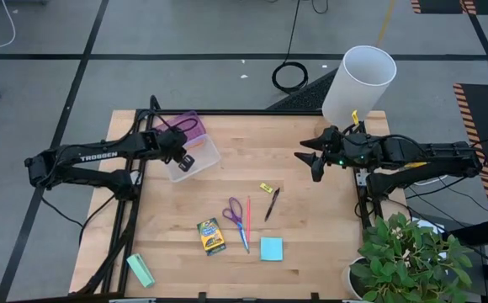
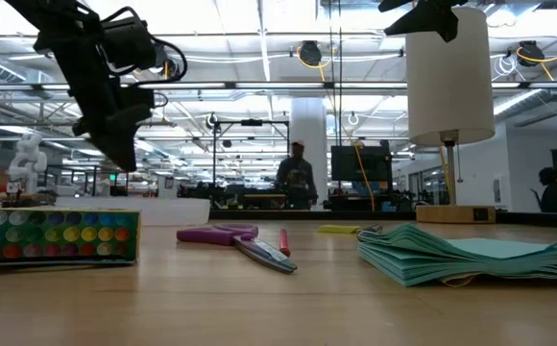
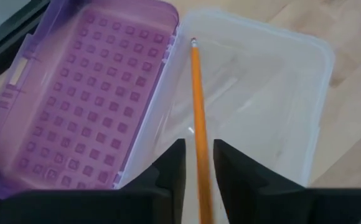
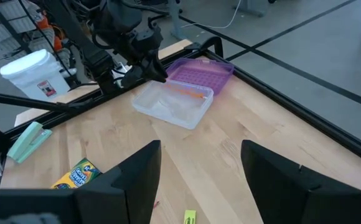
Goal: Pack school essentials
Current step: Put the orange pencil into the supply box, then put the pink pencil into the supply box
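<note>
A clear pencil box (image 1: 195, 156) with an open purple lid (image 1: 187, 126) stands at the table's far left. My left gripper (image 1: 183, 158) hovers over it, part open around an orange pencil (image 3: 198, 118). My right gripper (image 1: 310, 156) hangs open and empty at the far right, clear of everything. On the wood at mid-table lie purple-handled scissors (image 1: 234, 209), a red pen (image 1: 248, 212), a black pen (image 1: 272, 204), a tiny yellow piece (image 1: 266, 187), a crayon box (image 1: 211, 236) and a cyan sticky-note pad (image 1: 271, 248). My left gripper has the orange pencil's shaft (image 3: 201, 158) between its two fingers, which lie across the pencil and slant down from the table's left. The pencil is off the table, and its far end (image 3: 193, 43) reaches over the clear tray beside the lid. Whether that end touches the tray does not show.
A mint-green block (image 1: 140, 269) lies at the near left corner. A white cylinder (image 1: 359, 82) stands at the far right edge and a potted plant (image 1: 408, 257) at the near right. Bare wood separates the box from the loose items.
</note>
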Controlling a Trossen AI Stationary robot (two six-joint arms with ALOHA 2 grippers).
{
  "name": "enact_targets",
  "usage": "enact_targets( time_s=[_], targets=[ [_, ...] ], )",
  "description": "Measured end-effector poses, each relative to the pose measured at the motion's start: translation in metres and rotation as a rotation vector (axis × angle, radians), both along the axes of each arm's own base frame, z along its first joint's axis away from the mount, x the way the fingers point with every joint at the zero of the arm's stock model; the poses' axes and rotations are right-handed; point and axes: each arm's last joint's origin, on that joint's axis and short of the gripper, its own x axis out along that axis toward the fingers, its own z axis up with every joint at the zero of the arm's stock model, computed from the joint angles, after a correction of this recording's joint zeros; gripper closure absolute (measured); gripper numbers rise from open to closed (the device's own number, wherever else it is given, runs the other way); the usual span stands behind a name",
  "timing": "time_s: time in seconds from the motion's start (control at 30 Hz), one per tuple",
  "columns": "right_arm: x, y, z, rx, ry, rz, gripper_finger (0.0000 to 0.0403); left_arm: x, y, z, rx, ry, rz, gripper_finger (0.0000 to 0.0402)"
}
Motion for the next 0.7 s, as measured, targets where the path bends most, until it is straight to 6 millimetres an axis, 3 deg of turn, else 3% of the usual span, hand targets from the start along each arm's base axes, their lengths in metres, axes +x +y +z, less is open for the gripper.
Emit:
enact_targets(
  time_s=[0.33, 0.7],
  targets=[
    [0.000, 0.000, 0.000, 0.000, 0.000, 0.000, 0.0188, -0.001, -0.001, -0.001, -0.021, -0.006, 0.032, 0.0299],
    [0.000, 0.000, 0.000, 0.081, -0.029, -0.031, 0.0188, 0.009, -0.013, 0.007, -0.282, -0.185, 0.087, 0.0300]
  ],
)
